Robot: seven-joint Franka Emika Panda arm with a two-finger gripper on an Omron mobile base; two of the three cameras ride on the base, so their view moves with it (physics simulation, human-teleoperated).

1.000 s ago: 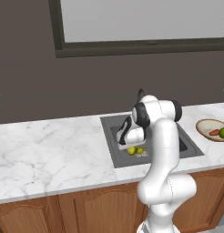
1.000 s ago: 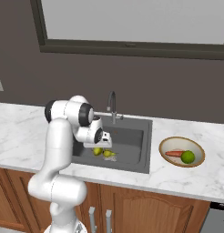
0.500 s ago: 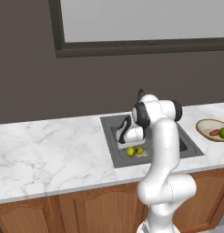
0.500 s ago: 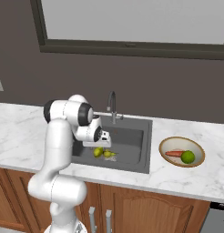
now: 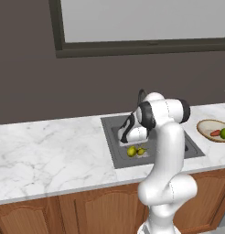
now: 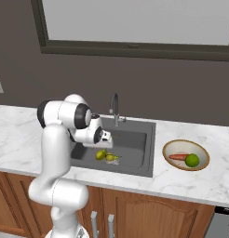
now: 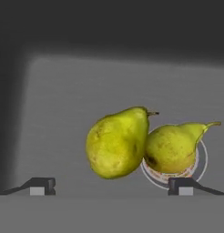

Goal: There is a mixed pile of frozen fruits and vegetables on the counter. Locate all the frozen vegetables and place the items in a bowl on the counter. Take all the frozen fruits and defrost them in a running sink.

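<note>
Down in the dark sink [image 6: 135, 139], the gripper [image 7: 111, 185] stood wide open and empty just above two yellow-green fruits [image 7: 117, 142], which lay touching by the drain [image 7: 198, 159], apparently set there for defrosting.

Two yellow-green pears [image 7: 117, 143] [image 7: 173, 146]; dark grey sink [image 6: 135, 139]; white, grey-veined counter [image 5: 50, 151]; orange carrot [image 6: 179, 157]; tan-rimmed bowl [image 6: 170, 146].

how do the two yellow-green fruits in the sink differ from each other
The left pear looks bulkier and nearer the camera than the right one. The right pear tapers to a thin stem that points away from the left one, while the left one ends in a short nub. The right pear lies over the round drain; the left one rests on the sink floor beside it. Both are dull yellow-green, lie on their sides and touch.
</note>
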